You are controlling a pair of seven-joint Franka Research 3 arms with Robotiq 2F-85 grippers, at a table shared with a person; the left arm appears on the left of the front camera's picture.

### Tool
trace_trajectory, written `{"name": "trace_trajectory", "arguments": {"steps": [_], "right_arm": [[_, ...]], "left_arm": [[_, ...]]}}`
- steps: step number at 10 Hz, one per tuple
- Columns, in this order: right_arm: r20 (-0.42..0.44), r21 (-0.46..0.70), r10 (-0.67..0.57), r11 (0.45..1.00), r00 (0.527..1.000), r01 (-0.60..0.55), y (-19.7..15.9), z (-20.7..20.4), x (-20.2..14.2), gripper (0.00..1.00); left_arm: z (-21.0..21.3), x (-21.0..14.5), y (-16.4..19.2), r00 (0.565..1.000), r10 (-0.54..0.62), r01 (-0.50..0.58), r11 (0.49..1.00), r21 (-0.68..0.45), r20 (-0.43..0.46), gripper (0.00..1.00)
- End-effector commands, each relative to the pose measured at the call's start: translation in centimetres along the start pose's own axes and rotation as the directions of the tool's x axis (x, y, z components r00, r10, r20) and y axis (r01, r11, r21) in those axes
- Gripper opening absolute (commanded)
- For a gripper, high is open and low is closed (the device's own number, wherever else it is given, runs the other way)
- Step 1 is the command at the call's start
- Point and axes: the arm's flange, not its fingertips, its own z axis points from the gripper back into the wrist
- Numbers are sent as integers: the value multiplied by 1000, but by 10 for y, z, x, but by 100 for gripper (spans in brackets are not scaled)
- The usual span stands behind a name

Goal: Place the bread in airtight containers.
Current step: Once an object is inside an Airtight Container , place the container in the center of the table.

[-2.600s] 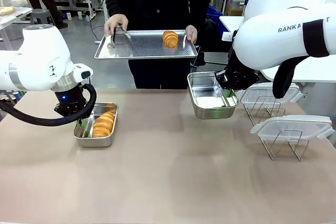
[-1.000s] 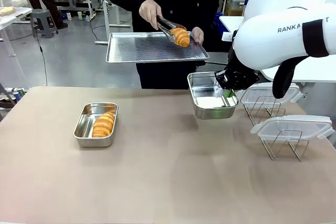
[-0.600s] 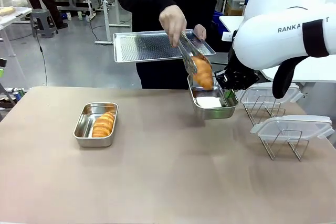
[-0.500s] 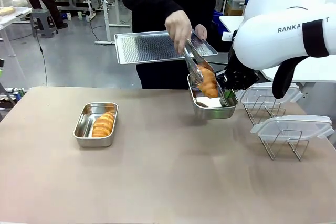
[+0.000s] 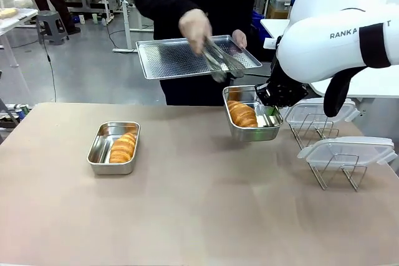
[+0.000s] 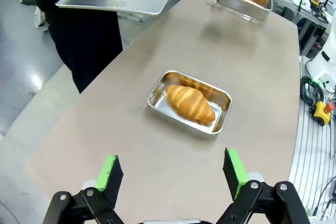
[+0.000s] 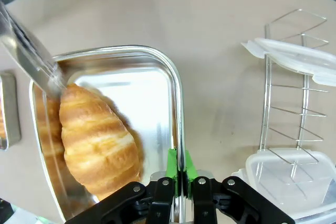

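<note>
**Right jaws:** clenched on the near right rim of the right pan (image 7: 177, 90). The green pads (image 7: 171, 163) are pressed together with the rim between them. In the front view the grip sits at the pan's far right corner.

**Right pan (image 5: 251, 134):** shiny steel, rounded corners, no lid. It is held well above the desk (image 5: 199, 210) at far right of centre, with its shadow below.

**Croissant, right (image 7: 98, 139):** lies inside the right pan, along its left side (image 5: 242, 115). It is golden-brown and ridged.

**Left jaws:** released, with the green pads (image 6: 109, 173) spread wide and nothing between them. They hang above bare desk, apart from the left pan.

**Left pan (image 6: 157, 88):** rests flat on the left of the desk (image 5: 98, 151), no lid.

**Croissant, left (image 6: 190, 104):** lies inside the left pan, toward its right side in the front view (image 5: 123, 147).

**Tongs (image 5: 219, 61):** metal, held in the person's hand (image 5: 194, 25) above and to the left of the right pan. Nothing is in their tips.

**Tray (image 5: 177, 60):** flat perforated metal, held level beyond the desk's far edge. The person's other hand (image 5: 240, 38) is on its right end.

**Lids (image 5: 347, 149):** two, clear plastic. Each rests on a wire rack (image 5: 340, 175) at the right of the desk, just beside the right pan.
</note>
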Motion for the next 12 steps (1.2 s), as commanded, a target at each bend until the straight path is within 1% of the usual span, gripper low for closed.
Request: {"name": "trace_trajectory", "arguments": {"steps": [1,6,7,8,9,10,12], "right_arm": [[9,2,-1,1000,1000,1,-1,4,2,0],[9,2,-1,1000,1000,1,-1,4,2,0],[0,0,0,1000,1000,0,0,0,0,5],[-21,-18,-17,1000,1000,17,6,-15,9,5],[-23,-18,-44,999,999,43,14,-31,16,5],[-20,-11,-57,998,998,56,24,-51,18,5],[-28,3,-97,995,995,97,30,-85,16,5]], "left_arm": [[0,-2,-1,1000,-21,22,1000,-6,23,100],[0,-2,-1,1000,-21,22,1000,-6,23,100],[0,-2,-1,1000,-21,22,1000,-6,23,100],[0,-2,-1,1000,-21,22,1000,-6,23,100],[0,-2,-1,1000,-21,22,1000,-6,23,100],[0,-2,-1,1000,-21,22,1000,-6,23,100],[0,-2,-1,1000,-21,22,1000,-6,23,100]]}}
